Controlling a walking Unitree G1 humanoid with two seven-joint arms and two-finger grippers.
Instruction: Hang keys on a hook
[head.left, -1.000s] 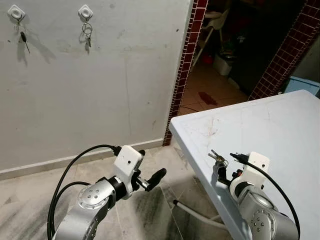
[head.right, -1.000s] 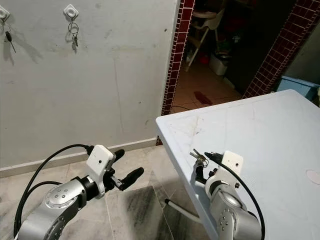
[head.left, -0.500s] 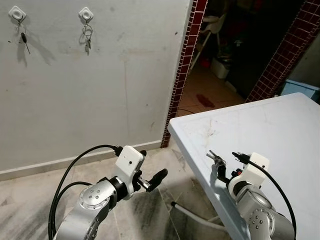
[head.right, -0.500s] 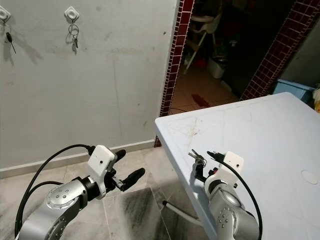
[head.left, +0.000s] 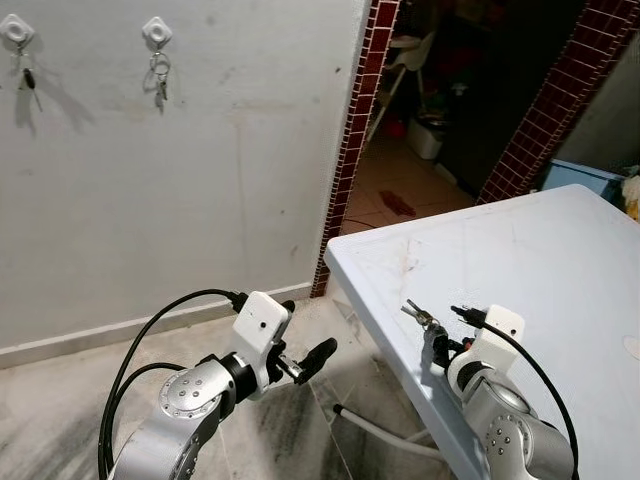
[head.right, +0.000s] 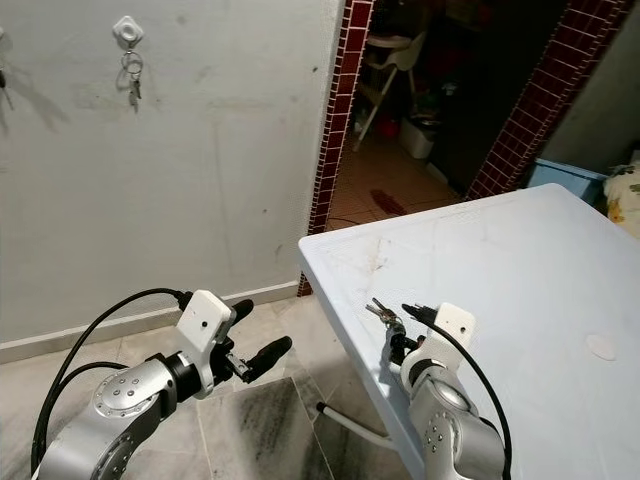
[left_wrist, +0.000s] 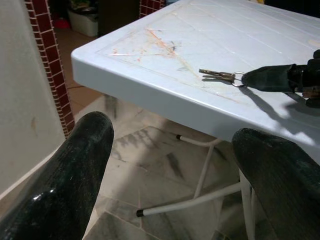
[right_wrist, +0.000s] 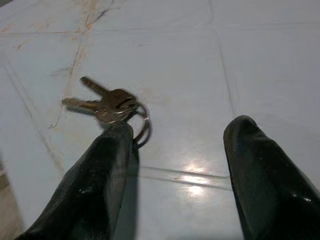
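Right gripper (right_wrist: 175, 150) low over pale blue plastic table (head.left: 560, 260), fingers apart, one fingertip (right_wrist: 117, 132) touching small metal keys on a ring (right_wrist: 112, 105), left gripper (left_wrist: 170, 150) spread wide above marble floor, ring partly hidden.

Two black fingers (left_wrist: 60, 185) of the left hand (left_wrist: 170, 180) stand wide apart over the tiled floor (left_wrist: 150, 160). Beyond them, keys (left_wrist: 220, 75) lie near the edge of the pale blue tabletop (left_wrist: 150, 50), the right hand's black finger (left_wrist: 272, 77) touching their ring.
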